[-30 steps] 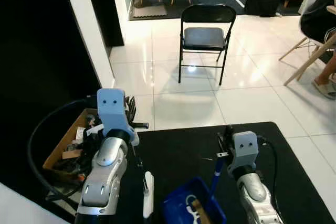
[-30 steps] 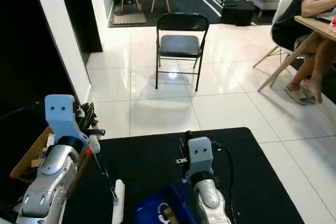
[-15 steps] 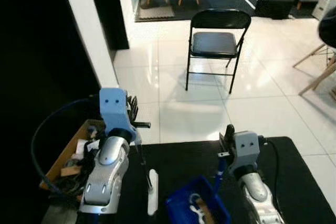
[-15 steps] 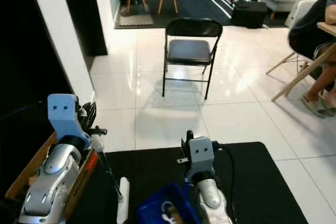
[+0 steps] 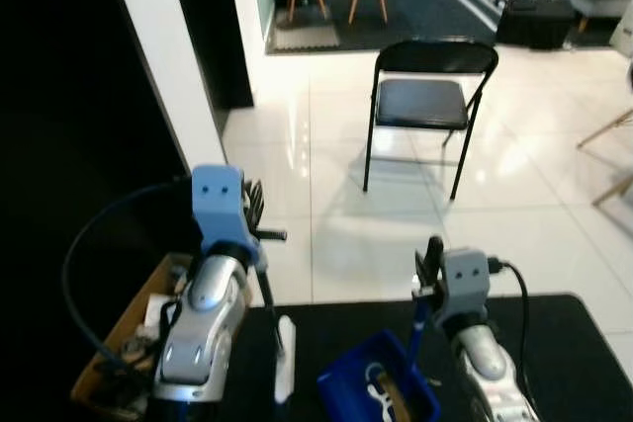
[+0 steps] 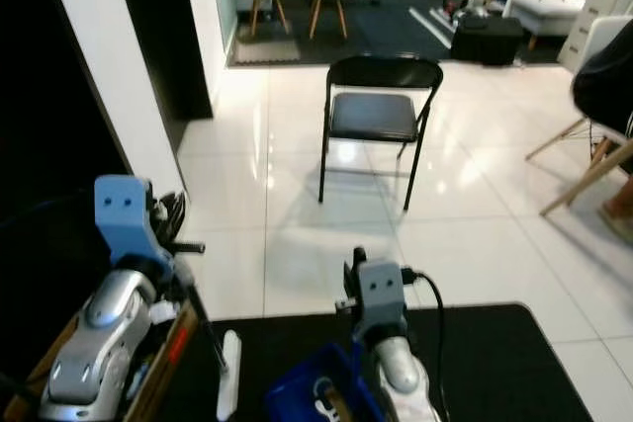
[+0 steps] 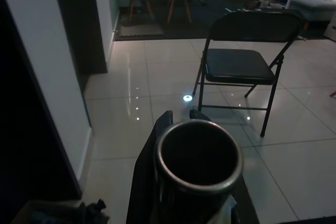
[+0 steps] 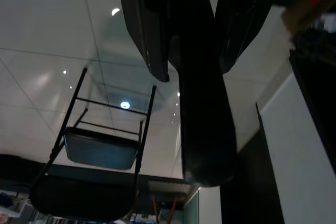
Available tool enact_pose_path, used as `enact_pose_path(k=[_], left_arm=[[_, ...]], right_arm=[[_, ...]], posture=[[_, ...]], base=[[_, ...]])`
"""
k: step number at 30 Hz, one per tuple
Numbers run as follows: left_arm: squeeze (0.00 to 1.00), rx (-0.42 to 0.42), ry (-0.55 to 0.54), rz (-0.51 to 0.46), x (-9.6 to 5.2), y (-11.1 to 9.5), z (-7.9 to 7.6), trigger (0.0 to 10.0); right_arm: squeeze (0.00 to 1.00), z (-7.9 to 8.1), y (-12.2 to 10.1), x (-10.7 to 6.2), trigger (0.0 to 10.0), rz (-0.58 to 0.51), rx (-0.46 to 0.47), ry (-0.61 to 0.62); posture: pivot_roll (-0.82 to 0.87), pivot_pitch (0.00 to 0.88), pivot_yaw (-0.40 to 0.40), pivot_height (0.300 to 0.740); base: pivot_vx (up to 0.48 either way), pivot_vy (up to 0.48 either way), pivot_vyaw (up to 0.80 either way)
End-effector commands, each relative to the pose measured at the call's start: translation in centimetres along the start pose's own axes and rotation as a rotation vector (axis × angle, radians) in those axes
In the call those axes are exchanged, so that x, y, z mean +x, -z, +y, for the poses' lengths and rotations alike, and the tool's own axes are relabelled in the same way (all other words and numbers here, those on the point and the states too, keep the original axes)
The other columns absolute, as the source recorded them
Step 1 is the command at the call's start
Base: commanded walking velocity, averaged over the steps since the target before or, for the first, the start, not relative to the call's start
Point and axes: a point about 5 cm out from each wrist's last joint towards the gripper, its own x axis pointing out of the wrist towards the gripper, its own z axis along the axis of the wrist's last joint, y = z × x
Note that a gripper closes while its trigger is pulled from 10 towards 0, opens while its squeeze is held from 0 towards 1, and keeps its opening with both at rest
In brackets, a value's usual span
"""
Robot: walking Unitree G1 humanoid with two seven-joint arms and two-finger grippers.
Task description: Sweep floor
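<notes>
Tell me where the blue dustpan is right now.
In the left eye view the blue dustpan sits low on the black mat, just left of the right gripper, right of the white broom head.

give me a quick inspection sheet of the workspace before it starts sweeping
surface: glossy white tile floor ahead, black mat underfoot
job's things: blue dustpan with bits inside, low on the mat; white broom head beside it on a thin dark handle
clutter: cardboard box of odds and ends by the left arm
grippers: left tool shut on the broom handle; right tool shut on the dustpan handle
cables: black cable looping off the left arm, another on the right arm
surroundings: black folding chair ahead, white wall on the left, a seated person at far right
</notes>
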Motion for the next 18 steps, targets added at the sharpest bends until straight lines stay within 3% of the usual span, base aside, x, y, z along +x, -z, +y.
enact_pose_path(k=[1,18], left_arm=[[0.00,0.013,0.008,-0.034,-0.02,-0.65,-0.14,10.0],[0.00,0.003,0.009,-0.039,-0.10,-0.76,-0.17,10.0]], right_arm=[[0.00,-0.01,-0.47,0.12,10.0,-0.031,0.003,0.004],[0.00,0.08,-0.39,0.14,10.0,-0.028,0.006,0.005]], posture=[[-0.01,0.042,0.061,0.740],[0.00,0.047,0.063,0.740]], base=[[0.480,0.000,0.00],[0.480,0.000,0.00]])
